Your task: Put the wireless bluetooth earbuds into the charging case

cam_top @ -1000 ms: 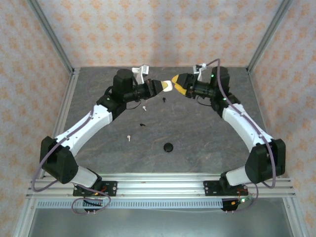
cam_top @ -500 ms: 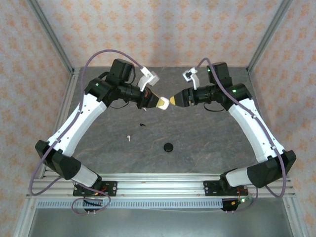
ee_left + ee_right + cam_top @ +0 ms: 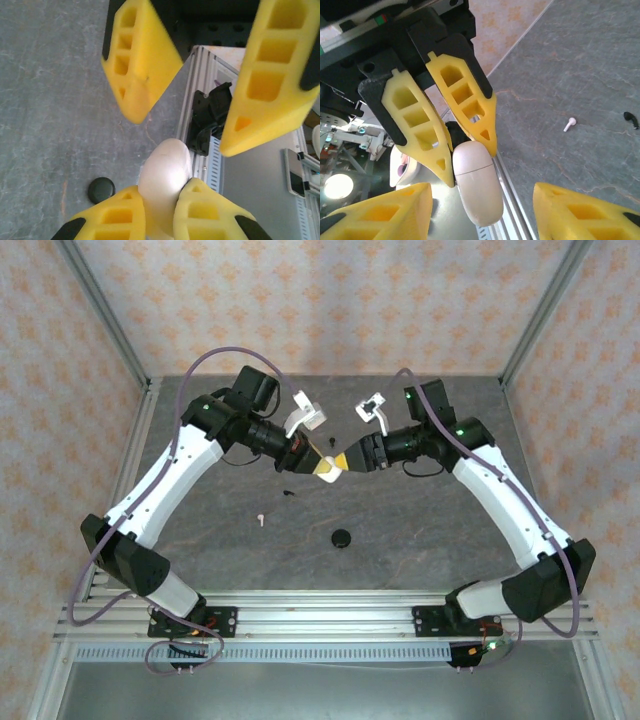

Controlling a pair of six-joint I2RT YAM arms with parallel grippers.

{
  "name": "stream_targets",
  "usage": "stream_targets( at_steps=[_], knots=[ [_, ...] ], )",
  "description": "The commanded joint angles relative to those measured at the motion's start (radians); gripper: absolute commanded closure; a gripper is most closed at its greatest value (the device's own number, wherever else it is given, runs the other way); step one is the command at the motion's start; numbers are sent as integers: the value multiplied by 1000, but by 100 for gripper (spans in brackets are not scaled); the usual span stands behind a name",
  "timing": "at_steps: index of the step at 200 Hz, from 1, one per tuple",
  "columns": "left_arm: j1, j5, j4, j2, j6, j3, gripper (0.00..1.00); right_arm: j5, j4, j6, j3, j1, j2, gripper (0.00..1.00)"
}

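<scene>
case (image 3: 165, 165) pinched in left hand (image 3: 162, 189), right hand (image 3: 184, 129) open

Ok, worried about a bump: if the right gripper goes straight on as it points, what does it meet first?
Most likely the white charging case held by the left gripper, dead ahead of the open right gripper.

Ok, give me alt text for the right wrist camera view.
The left gripper pinches a white charging case, framed by the open yellow fingers of the right gripper. A white earbud and a black earbud lie on the grey table.
</scene>
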Motion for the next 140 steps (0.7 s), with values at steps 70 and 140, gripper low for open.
stream_targets(
  at_steps=[70,140],
  knots=[
    [15,55,6,-49,-30,-1,98,-80,56,0,-49,27,-27,57],
    [39,26,20,-58,-44,-5,76,-84,240,157,-86,44,-12,88]
  ],
)
